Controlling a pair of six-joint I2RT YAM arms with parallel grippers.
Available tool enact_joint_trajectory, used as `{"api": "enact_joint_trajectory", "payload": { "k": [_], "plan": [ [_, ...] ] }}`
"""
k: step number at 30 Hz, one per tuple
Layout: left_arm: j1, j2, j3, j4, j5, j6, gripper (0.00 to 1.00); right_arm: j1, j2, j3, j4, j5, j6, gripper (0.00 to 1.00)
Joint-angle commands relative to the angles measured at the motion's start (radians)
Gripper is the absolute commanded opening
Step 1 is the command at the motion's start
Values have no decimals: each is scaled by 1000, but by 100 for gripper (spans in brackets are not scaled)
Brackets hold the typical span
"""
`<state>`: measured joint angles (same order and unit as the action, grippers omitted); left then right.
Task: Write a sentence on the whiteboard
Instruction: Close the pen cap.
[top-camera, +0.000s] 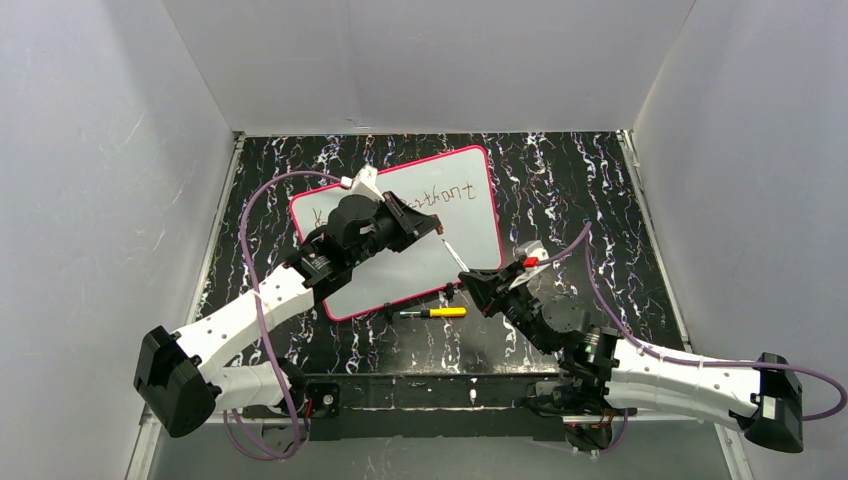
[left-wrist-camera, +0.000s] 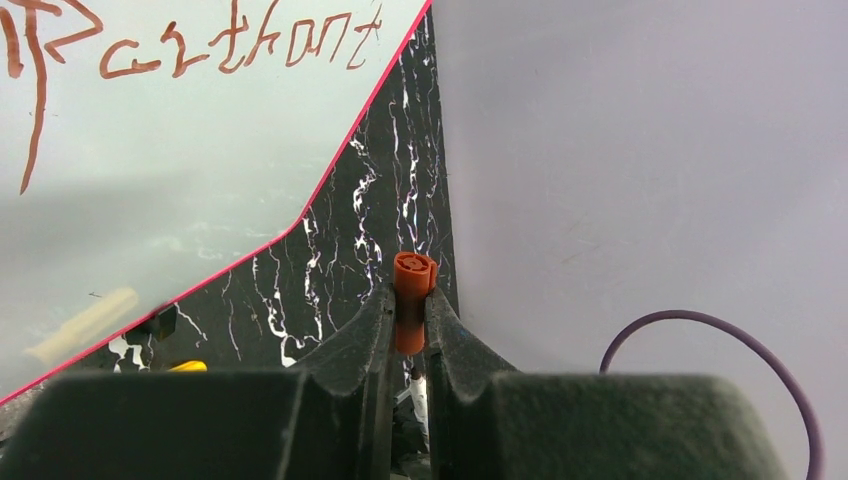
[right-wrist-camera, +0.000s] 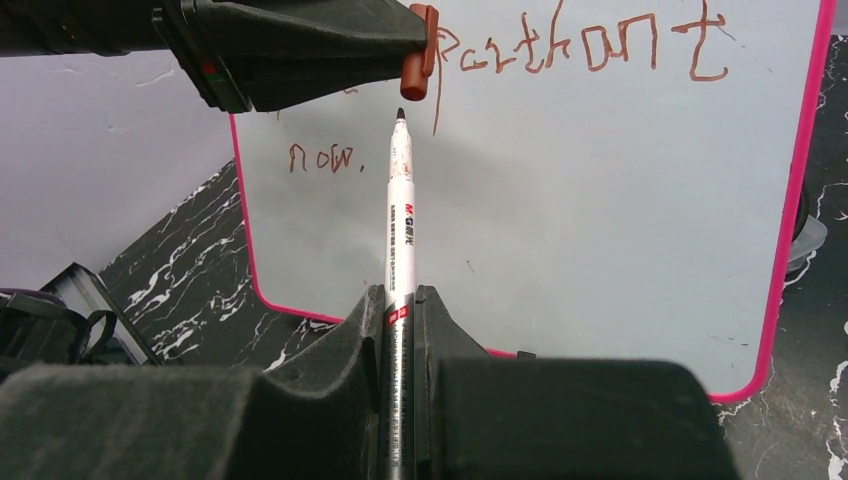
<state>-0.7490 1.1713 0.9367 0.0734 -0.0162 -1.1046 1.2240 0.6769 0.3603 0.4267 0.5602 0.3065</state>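
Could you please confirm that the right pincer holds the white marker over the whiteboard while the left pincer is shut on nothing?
Not quite: the left pincer is shut on a reddish-brown marker cap, as the left wrist view shows. The rest stands: the right pincer holds the white marker over the whiteboard.

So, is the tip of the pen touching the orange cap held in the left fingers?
Apart. The right wrist view shows a strip of whiteboard between the tip of the pen and the lower end of the cap.
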Motion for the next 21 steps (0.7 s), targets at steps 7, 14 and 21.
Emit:
{"api": "enact_joint_trajectory", "payload": {
  "k": [7,14,21],
  "plan": [
    [2,-29,-14,22,11,-18,0,0,14,55,78,46,-26,1],
    [0,-20,-23,42,16,-33,0,0,18,58,80,51,-29,1],
    [1,-18,-26,54,44,-41,0,0,32,62,79,54,-27,1]
  ]
}}
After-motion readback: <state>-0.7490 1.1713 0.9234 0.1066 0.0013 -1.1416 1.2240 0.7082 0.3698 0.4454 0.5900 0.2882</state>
